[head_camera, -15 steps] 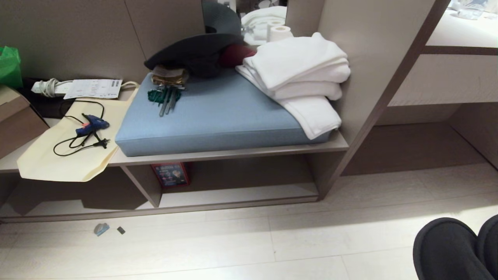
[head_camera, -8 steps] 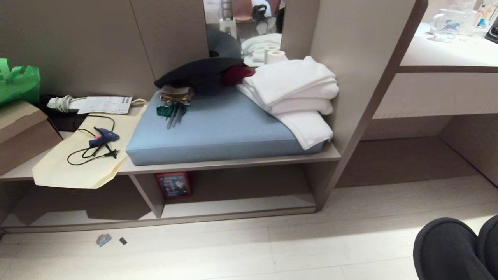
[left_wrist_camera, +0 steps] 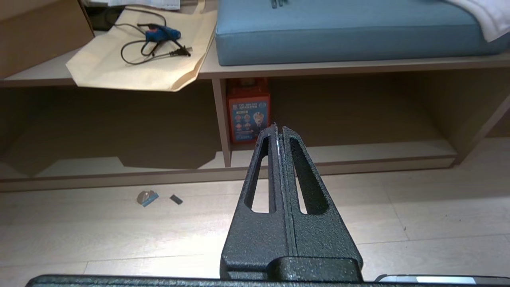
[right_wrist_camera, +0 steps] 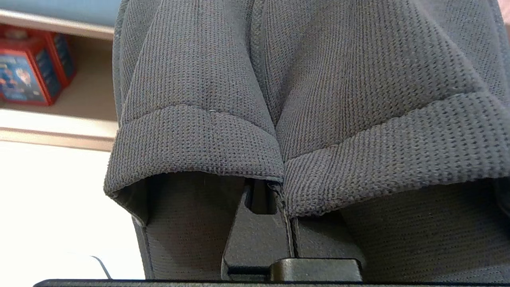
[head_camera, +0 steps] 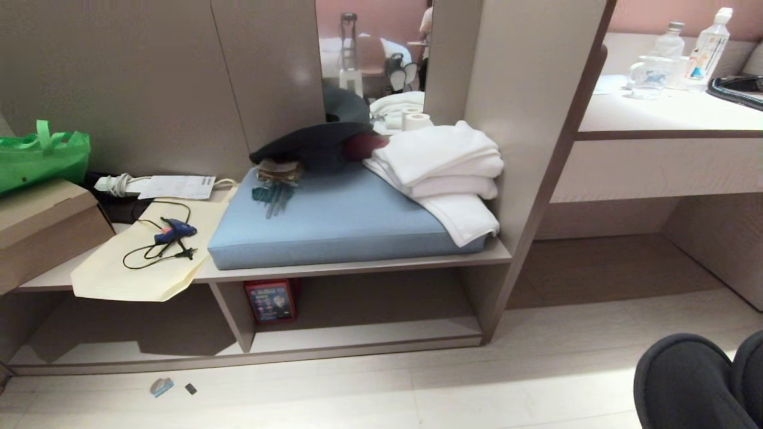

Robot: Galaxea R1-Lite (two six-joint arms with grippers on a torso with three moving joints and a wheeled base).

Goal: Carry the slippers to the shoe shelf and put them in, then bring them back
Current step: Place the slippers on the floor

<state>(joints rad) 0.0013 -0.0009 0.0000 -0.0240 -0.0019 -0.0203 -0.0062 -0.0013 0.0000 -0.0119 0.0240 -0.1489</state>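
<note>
The right gripper, jaws clamped on the inner edges of both slippers, carries them low before the shoe shelf; soft, light and floppy, they seem best pinched together there, while the left gripper stays shut, empty.

The left gripper is matt black with a rough, speckled finish. Its two fingers are long tapering wedges, each cut through by a narrow elongated slot, and they rise from a broad black base block. The right gripper shows the same textured black finish and a similar base block.
</note>
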